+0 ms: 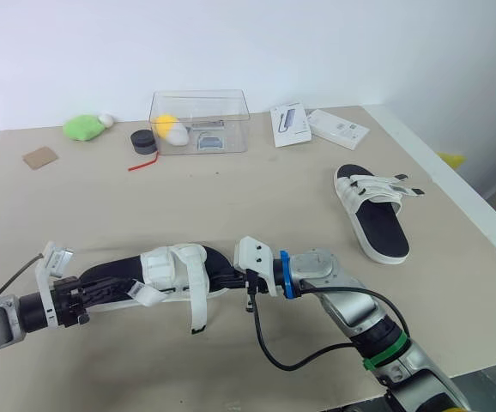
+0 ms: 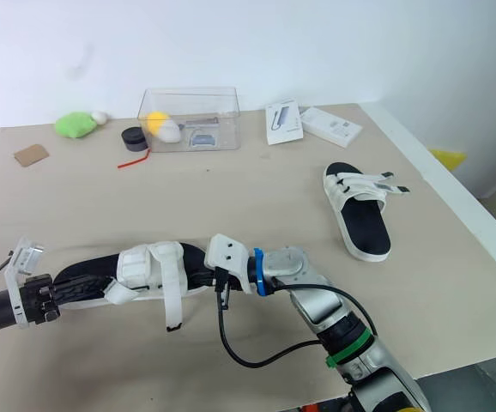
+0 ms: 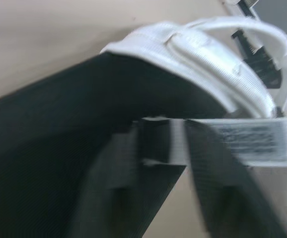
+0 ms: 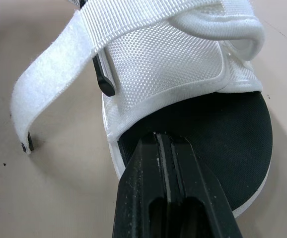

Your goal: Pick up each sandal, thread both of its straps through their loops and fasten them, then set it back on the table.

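Near sandal (image 1: 166,275) lies along the table's (image 1: 257,189) front edge, strapped end pointing right. I see the left gripper (image 1: 89,293) closing on a strap's end. The right wrist view adds the right gripper (image 4: 158,139), narrow over the footbed, and one loose strap (image 4: 49,79).

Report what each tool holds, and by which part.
The left tool appears to be closing on the near sandal at a strap's end; the right tool, shut, seems only to rest on its footbed.

My head cameras looked down across the worktop (image 1: 231,197); both wrist cameras pressed close on one sandal (image 4: 173,59).
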Controlling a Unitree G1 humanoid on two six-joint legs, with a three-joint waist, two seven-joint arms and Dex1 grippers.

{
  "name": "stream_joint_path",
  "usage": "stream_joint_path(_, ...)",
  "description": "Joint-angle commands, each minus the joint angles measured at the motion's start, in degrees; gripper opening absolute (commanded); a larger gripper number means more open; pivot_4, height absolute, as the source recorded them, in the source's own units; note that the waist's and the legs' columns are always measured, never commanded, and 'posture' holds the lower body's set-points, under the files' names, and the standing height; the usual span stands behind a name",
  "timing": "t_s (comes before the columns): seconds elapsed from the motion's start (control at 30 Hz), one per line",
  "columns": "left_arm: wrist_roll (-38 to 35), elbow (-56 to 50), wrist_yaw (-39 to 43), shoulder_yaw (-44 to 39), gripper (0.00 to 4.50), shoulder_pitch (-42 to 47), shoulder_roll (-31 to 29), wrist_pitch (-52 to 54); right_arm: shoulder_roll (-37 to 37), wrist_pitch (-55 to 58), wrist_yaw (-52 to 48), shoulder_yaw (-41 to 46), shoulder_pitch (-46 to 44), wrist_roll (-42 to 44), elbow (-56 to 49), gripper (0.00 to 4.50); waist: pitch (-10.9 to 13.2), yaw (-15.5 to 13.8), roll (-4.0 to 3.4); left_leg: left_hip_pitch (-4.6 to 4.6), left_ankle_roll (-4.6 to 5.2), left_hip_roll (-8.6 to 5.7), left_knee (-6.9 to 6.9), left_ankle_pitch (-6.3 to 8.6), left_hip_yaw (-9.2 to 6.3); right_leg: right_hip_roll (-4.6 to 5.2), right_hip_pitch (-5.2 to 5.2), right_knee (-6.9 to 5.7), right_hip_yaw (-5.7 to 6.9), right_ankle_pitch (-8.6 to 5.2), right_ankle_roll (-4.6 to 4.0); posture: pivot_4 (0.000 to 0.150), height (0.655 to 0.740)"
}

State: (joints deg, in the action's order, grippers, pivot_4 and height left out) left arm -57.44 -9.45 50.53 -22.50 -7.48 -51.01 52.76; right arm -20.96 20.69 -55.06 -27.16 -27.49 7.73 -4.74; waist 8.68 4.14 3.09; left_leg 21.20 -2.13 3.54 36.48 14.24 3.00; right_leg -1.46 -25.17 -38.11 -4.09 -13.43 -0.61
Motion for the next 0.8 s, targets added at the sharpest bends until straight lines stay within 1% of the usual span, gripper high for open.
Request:
stream_joint_path(0.03, 1.07, 0.26, 0.96, -1.36, 0.11, 0.77, -0.58, -0.39, -0.47, 1.16, 0.02, -1.17, 0.72, -1.81, 2.33, 0.0, 0.0, 0.0, 0.0, 0.0, 0.0, 0.0, 0.0, 0.0, 0.0, 0.0, 0.0, 0.0, 0.0, 0.0, 0.0, 0.15, 0.74)
stream_joint_path(0.17, -0.11, 1.18, 1.07, -2.34, 0.11, 4.14, -0.11, 0.29, -0.48, 0.97, 0.1, -1.11, 0.73, -1.87, 2.46, 0.0, 0.0, 0.0, 0.01, 0.01, 0.0, 0.01, 0.0, 0.0, -0.02, -0.02, 0.0, 0.0, 0.02, 0.0, -0.01, 0.15, 0.74)
stream_joint_path(0.33, -6.01, 3.47, 1.24, -6.1, 0.11, 11.47, -1.09, 3.63, -0.54, 1.05, 0.39, -0.92, 0.84, -1.91, 2.4, 0.0, 0.02, -0.02, 0.11, 0.03, 0.0, 0.01, 0.0, 0.0, -0.02, -0.03, 0.0, -0.01, 0.01, 0.01, 0.0, 0.15, 0.74)
stream_joint_path(0.4, -6.59, 4.02, 1.11, -6.65, 0.11, 13.13, -1.56, 4.58, -0.56, 1.08, 0.49, -0.86, 0.97, -1.92, 2.33, 0.0, -0.01, -0.02, 0.24, 0.08, 0.0, 0.03, 0.03, 0.0, -0.06, -0.07, -0.03, -0.02, 0.06, 0.01, 0.0, 0.15, 0.74)
stream_joint_path(0.5, -5.01, 3.71, 2.34, -6.46, 0.11, 11.97, -3.59, 5.72, -0.54, 1.1, 0.68, -0.77, 1.16, -1.88, 2.19, 0.0, 0.0, 0.1, 0.23, 0.07, 0.0, 0.03, 0.03, 0.0, -0.03, -0.08, -0.02, -0.02, 0.02, 0.02, -0.01, 0.15, 0.74)
stream_joint_path(0.63, -4.96, 4.77, 2.39, -5.5, 0.11, 8.34, -6.47, 11.3, -0.42, 1.16, 0.84, -0.7, 1.31, -1.8, 2.08, 0.0, 0.02, 0.14, 0.19, 0.07, -0.01, 0.03, 0.02, 0.01, -0.04, -0.06, -0.05, -0.01, -0.01, 0.0, 0.0, 0.15, 0.74)
stream_joint_path(0.7, -8.48, 2.41, 3.49, -8.72, 0.5, 4.0, -7.57, 15.92, -0.38, 1.18, 0.97, -0.66, 1.56, -1.73, 1.91, 0.0, 0.02, 0.19, 0.21, 0.07, -0.01, 0.04, 0.02, 0.01, -0.04, -0.07, -0.05, -0.01, 0.0, -0.01, -0.01, 0.15, 0.74)
stream_joint_path(0.73, -10.65, 2.19, 3.67, -10.9, 0.8, 1.71, -7.8, 18.9, -0.33, 1.25, 1.04, -0.64, 1.74, -1.65, 1.83, 0.0, 0.04, 0.17, 0.19, 0.07, -0.01, 0.08, 0.02, 0.01, -0.05, -0.07, -0.06, -0.02, 0.02, -0.02, -0.02, 0.15, 0.74)
stream_joint_path(0.77, -13.08, 2.53, 2.41, -12.72, 1.15, 0.27, -7.75, 22.32, -0.29, 1.29, 1.07, -0.63, 1.88, -1.62, 1.73, 0.0, 0.03, 0.18, 0.19, 0.07, -0.01, 0.07, 0.02, 0.02, -0.05, -0.04, -0.07, -0.02, 0.02, -0.02, -0.02, 0.15, 0.74)
stream_joint_path(0.8, -15.4, 2.87, 0.97, -14.07, 1.62, -0.41, -7.26, 24.75, -0.26, 1.33, 1.09, -0.63, 1.98, -1.62, 1.64, 0.0, 0.03, 0.18, 0.2, 0.07, 0.0, 0.09, 0.01, 0.02, -0.06, -0.04, -0.08, -0.03, 0.02, -0.02, -0.03, 0.15, 0.74)
